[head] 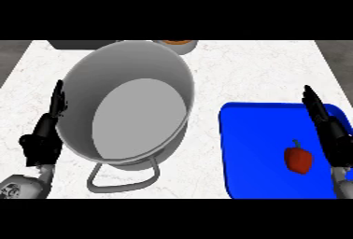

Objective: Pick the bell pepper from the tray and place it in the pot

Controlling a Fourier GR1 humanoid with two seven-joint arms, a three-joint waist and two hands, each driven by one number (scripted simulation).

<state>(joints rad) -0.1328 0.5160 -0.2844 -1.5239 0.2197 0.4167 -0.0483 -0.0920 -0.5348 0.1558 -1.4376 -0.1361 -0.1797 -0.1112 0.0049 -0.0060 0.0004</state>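
Note:
A red bell pepper (299, 159) with a dark stem lies on the blue tray (258, 140) at the right. The large grey pot (131, 107) stands left of the tray, its wire handle pointing toward me, and nothing is inside it. My right hand (329, 131) is open at the tray's right edge, fingers straight and pointing away, just right of the pepper and apart from it. My left hand (45, 135) stays open at the left of the pot, fingers up.
A round brown-topped object (177, 43) peeks out behind the pot's far rim. A dark grey block (72, 44) lies at the counter's back left. The white counter (248, 70) ends at the left and right in a dark floor.

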